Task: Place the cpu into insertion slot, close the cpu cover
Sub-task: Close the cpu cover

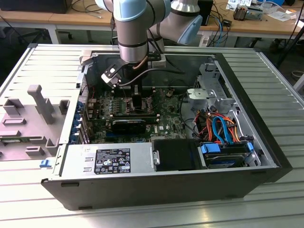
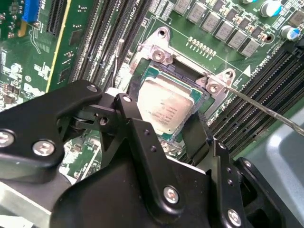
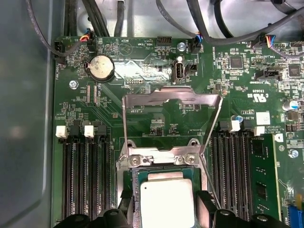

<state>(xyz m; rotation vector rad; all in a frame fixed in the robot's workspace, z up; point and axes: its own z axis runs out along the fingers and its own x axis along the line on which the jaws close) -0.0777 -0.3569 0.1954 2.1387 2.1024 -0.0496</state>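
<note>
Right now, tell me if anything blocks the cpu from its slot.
Nothing visible does. The cpu already lies in the slot, between the gripper fingers. The cover is swung open, clear of it.

The gripper [image 2: 176, 127] stands straddling the cpu [image 2: 166, 107] in the insertion slot [image 2: 154, 76]. Memory slots [image 3: 88, 180] hem it in on both flanks. Beyond its fingertips the cpu cover [image 3: 171, 99] stands raised open, with bare board behind it.
</note>
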